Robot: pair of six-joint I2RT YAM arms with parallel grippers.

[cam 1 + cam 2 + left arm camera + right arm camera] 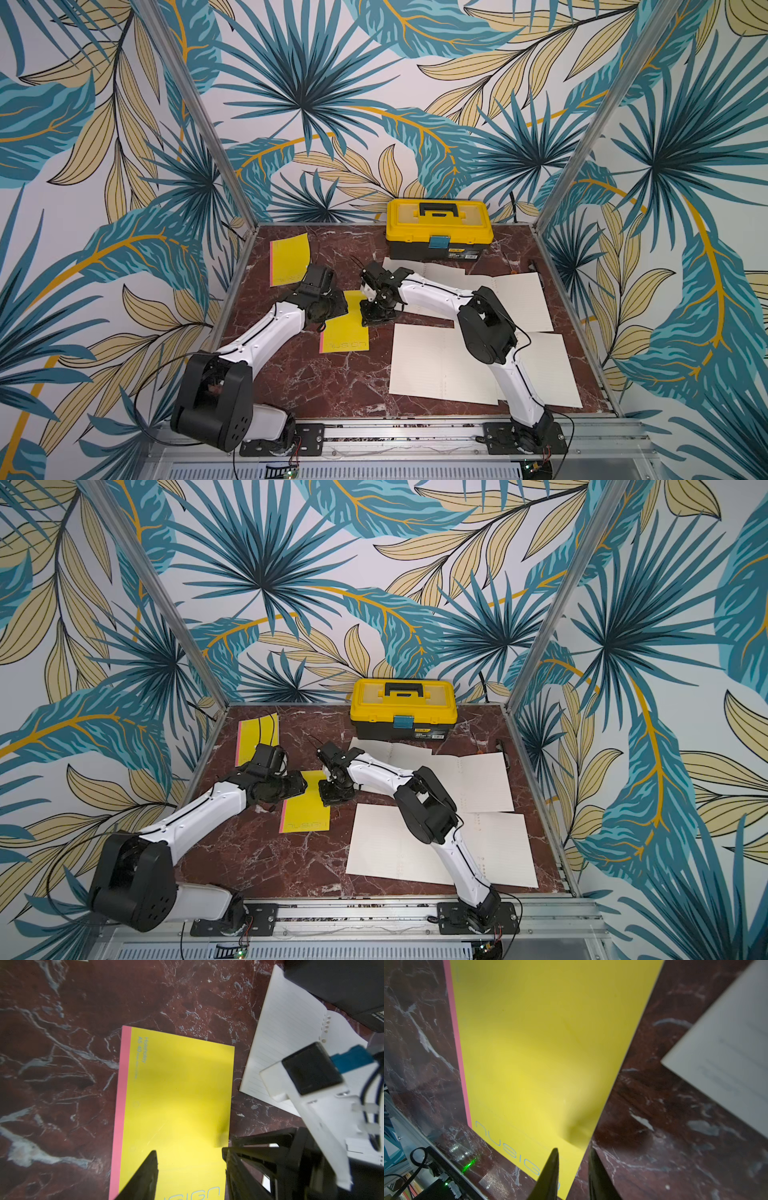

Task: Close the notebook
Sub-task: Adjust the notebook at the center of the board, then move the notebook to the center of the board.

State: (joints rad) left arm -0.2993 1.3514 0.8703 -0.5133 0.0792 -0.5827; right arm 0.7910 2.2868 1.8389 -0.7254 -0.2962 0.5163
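- Dark red marble tabletop [332, 382], walled in by leaf-patterned panels [291, 104], carries everything.
- Left gripper [189, 1153] hangs over the notebook [176, 1095] with its jaws well apart, gripping nothing.
- Right gripper [573, 1152] has its tips a little apart, astride the notebook's free long edge: one tip is over the cover, one over bare marble. Whether they touch it cannot be told.
- The notebook lies closed and flat near the table's middle, yellow cover up, pink spine on the side away from the right gripper.
- Both wrists crowd above its far end and hide that part in both top views.
- Lined sheets [440, 365] lie just beside it, partly under the right arm [490, 324].
- A second yellow notebook [289, 259] sits at the back left, and a yellow toolbox [439, 228] stands against the back wall.
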